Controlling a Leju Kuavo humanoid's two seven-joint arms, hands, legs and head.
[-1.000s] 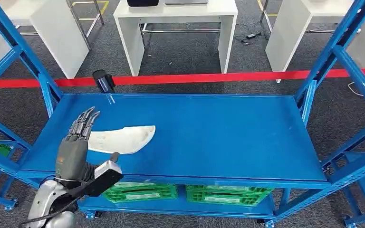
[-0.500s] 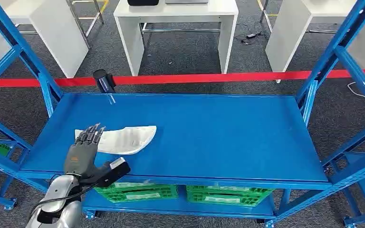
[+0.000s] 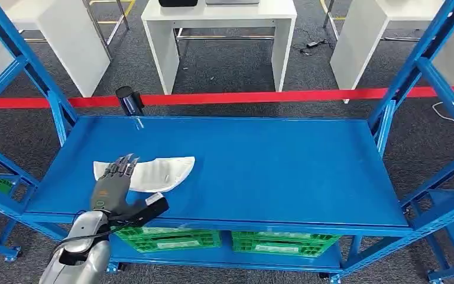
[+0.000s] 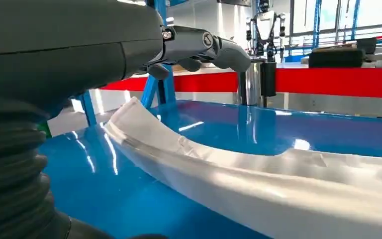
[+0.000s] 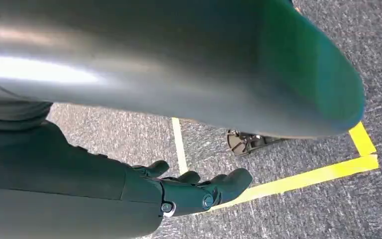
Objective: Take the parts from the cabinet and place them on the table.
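On blue shelf (image 3: 260,171), white part (image 3: 159,173) under left hand (image 3: 113,186)

Green crates (image 3: 174,238) on lower shelf; red barrier belt (image 3: 242,97); white tables (image 3: 219,35) behind; yellow tape (image 5: 298,181) on carpet.

A blue steel rack (image 3: 417,59) is seen standing on grey carpet (image 3: 230,65), its glossy shelf (image 3: 272,171) lit by overhead glare. Behind the rack, a red barrier belt is strung above the carpet, and a black cylinder (image 3: 128,99) is set at the rack's far left corner. Beyond the belt, three white tables (image 3: 219,23) are ranged in a row. Green crates (image 3: 284,241) are stored under the shelf. Yellow tape (image 5: 298,181) is marked on the carpet elsewhere.
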